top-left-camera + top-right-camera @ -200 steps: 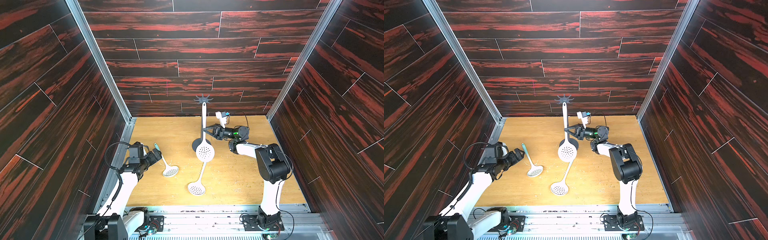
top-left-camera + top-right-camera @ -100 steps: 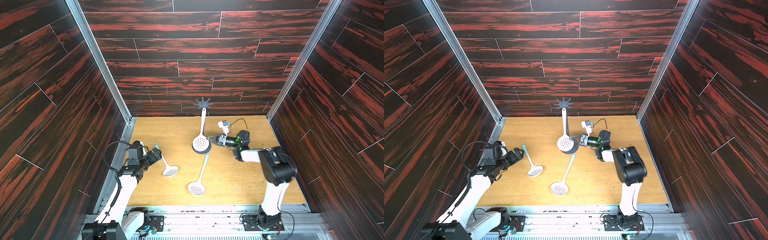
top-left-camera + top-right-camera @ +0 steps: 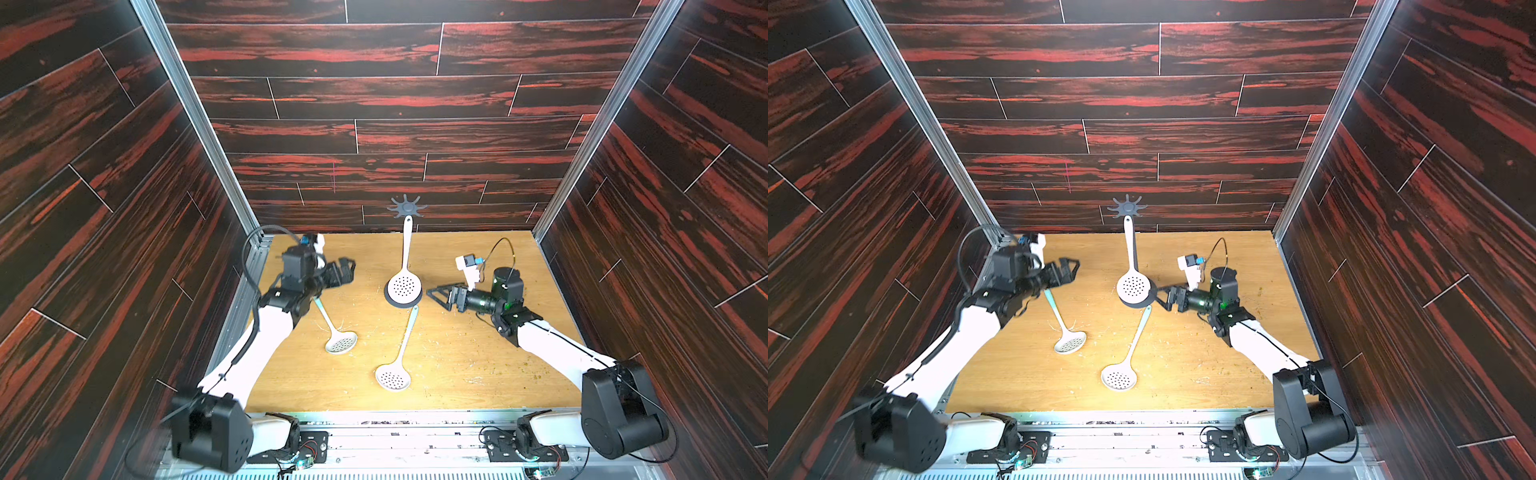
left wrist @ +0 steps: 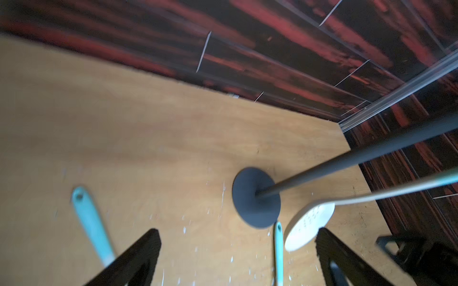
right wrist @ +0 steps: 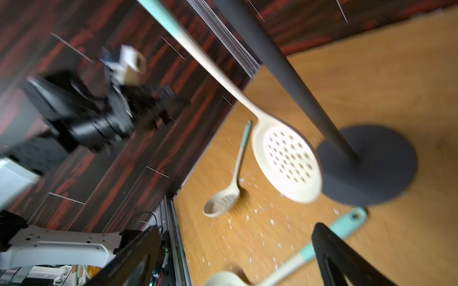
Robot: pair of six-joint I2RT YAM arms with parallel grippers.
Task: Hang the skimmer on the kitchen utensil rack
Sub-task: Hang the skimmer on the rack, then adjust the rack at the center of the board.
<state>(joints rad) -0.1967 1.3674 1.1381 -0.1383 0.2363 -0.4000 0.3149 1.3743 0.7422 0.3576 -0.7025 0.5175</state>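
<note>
Skimmer (image 3: 403,286) hangs on rack (image 3: 407,206), handle end caught on a front hook of the star crown. Handle runs down alongside the pole (image 5: 285,74), and the cream perforated head sits low over the round base (image 5: 371,168), clear of the tabletop (image 3: 478,374). Same in both top views. Nothing grips it. Right gripper (image 3: 432,296) is raised and level, pointing at the skimmer head from the robot's right, near it but apart. In the right wrist view the fingers (image 5: 332,252) are spread wide w/ nothing between them. Left gripper (image 3: 347,270) is raised over the left side of the tabletop, well apart from the rack. Its fingers (image 4: 138,257) are also spread wide and empty, aimed roughly toward the base. 2nd skimmer (image 3: 340,344) lies flat on the tabletop near the left arm, bowl toward the front, teal handle end hidden under the arm in the top views. 3rd skimmer (image 3: 392,378) lies flat front-centre, bowl toward the front edge, teal handle tip just beside the base rim; can't tell if touching. Pale crumbs (image 5: 260,218) are scattered on the tabletop around the base. Both wrist views are motion-blurred.
</note>
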